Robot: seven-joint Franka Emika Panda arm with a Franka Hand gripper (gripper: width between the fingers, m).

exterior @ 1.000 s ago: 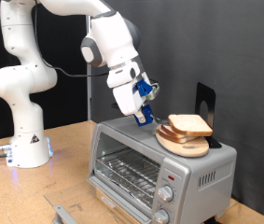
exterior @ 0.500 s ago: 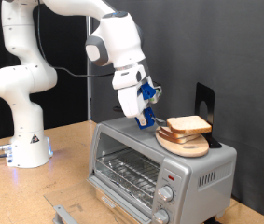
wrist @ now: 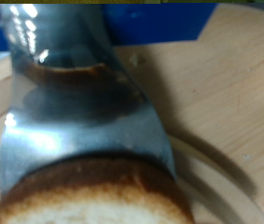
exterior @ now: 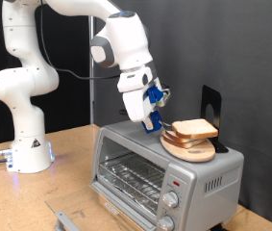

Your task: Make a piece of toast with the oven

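Note:
Two slices of toast (exterior: 195,128) lie flat on a round light-wood board (exterior: 185,147) on top of the silver oven (exterior: 210,175). The oven's door (exterior: 110,196) hangs open, and the wire rack (exterior: 136,177) inside is bare. My gripper (exterior: 155,119) hangs just above the oven's top, right beside the toast's edge on the exterior view's left. In the wrist view a shiny metal spatula (wrist: 80,103) stands over the wooden board (wrist: 229,103), and the toast's brown crust (wrist: 85,191) is close in front of it. The spatula is held between the fingers.
Two round knobs (exterior: 171,200) sit on the oven's front at the exterior view's right. A black upright object (exterior: 210,104) stands behind the board. The arm's white base (exterior: 28,144) stands on the wooden table at the exterior view's left. A grey object (exterior: 64,218) lies at the bottom edge.
The gripper has moved a little towards the exterior view's right, closer to the toast's edge. The toast, board and oven have not moved.

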